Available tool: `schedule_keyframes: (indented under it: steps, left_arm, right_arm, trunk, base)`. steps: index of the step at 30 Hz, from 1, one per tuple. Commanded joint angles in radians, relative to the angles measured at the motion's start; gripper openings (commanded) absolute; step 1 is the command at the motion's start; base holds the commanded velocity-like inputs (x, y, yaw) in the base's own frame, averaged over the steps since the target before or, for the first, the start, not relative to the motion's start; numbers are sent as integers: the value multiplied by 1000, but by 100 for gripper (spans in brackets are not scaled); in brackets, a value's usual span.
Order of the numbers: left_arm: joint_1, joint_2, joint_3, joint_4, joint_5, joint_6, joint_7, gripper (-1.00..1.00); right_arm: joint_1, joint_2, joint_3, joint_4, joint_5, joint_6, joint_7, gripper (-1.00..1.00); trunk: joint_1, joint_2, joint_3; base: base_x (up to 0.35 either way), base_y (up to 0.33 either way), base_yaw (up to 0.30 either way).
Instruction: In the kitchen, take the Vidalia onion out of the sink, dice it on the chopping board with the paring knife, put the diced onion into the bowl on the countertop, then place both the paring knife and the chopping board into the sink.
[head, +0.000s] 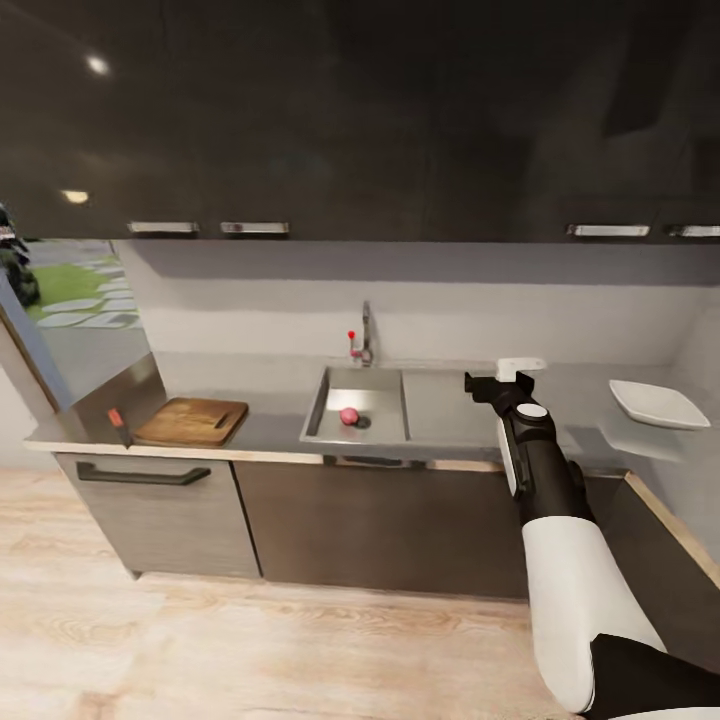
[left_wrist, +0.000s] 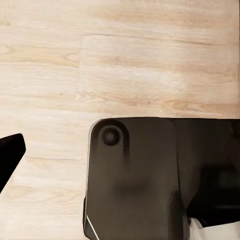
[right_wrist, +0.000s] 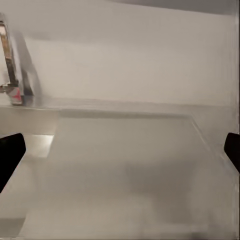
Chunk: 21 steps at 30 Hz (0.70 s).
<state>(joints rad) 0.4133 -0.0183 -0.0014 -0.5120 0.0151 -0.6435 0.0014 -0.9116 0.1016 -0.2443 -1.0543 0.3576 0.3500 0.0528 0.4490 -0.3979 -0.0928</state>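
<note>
i note: sink (head: 385, 390) brushed steel; tap (head: 366, 335) chrome; board (head: 192, 421) grained wood; countertop (head: 450, 410) smooth grey gloss; floor (head: 250, 640) pale wood.

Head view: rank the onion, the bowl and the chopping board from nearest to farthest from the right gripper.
From the right gripper:
1. Bowl, on the countertop off to its right.
2. Vidalia onion, in the sink to its left; close to the bowl's distance.
3. Chopping board, far left.

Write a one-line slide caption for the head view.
Right arm reaches over the countertop beside the sink, where the onion sits; chopping board far left, bowl far right.
</note>
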Motion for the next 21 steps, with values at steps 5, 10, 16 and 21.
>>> schedule_keyframes:
  steps: [5,10,16,21]
  left_arm:
    - [0,0,0,-2,2,-1,0,100]
    - [1,0,-1,-2,2,-1,0,100]
    - [0,0,0,-2,1,-1,0,100]
    - [0,0,0,-2,1,-1,0,100]
  right_arm:
    - [-1,1,-3,-1,10,4,6,100]
    - [-1,2,-3,-1,10,4,6,100]
    - [-1,2,-3,-1,10,4,6,100]
    - [-1,2,-3,-1,10,4,6,100]
  trunk:
    - [1,-2,-2]
    - [1,-2,-2]
    - [1,-2,-2]
    - [1,-2,-2]
  base:
    - [178,-161,-283]
    - [214,-110,-283]
    - [262,-18,-283]
    - [278,-55,-283]
